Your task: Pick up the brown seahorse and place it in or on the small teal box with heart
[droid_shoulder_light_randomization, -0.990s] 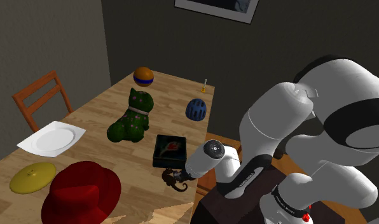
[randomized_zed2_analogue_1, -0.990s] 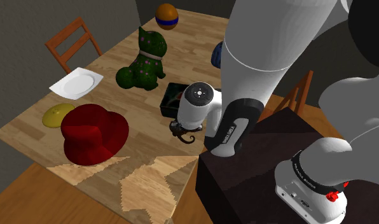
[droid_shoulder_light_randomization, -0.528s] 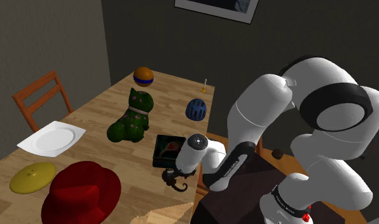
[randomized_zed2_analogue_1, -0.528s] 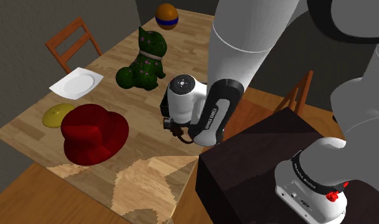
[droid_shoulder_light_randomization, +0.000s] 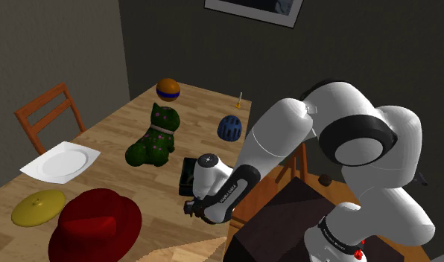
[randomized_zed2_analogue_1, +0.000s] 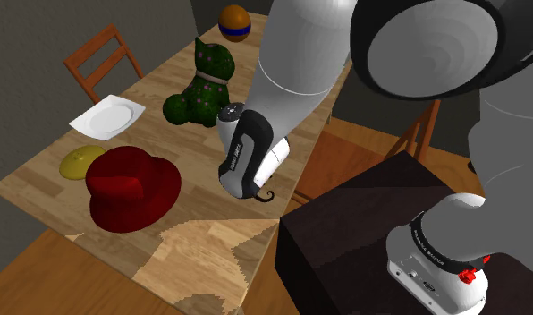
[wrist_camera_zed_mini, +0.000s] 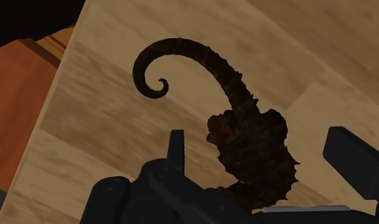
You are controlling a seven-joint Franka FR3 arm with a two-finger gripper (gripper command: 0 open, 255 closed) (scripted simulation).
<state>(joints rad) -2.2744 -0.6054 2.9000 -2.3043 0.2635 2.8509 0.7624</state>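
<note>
Wrist view: one seahorse [wrist_camera_zed_mini: 248,149] between two parted fingers [wrist_camera_zed_mini: 176,151], seemingly untouched.

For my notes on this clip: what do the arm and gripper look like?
The arm has rounded glossy white links with dark bands at the joints, small white lettering on the wrist link and a red part at its base. The gripper is all black with two blocky fingers.

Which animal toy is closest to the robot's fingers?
The brown seahorse, lying between the open fingers; the green cat sits farther off on the table.
</note>
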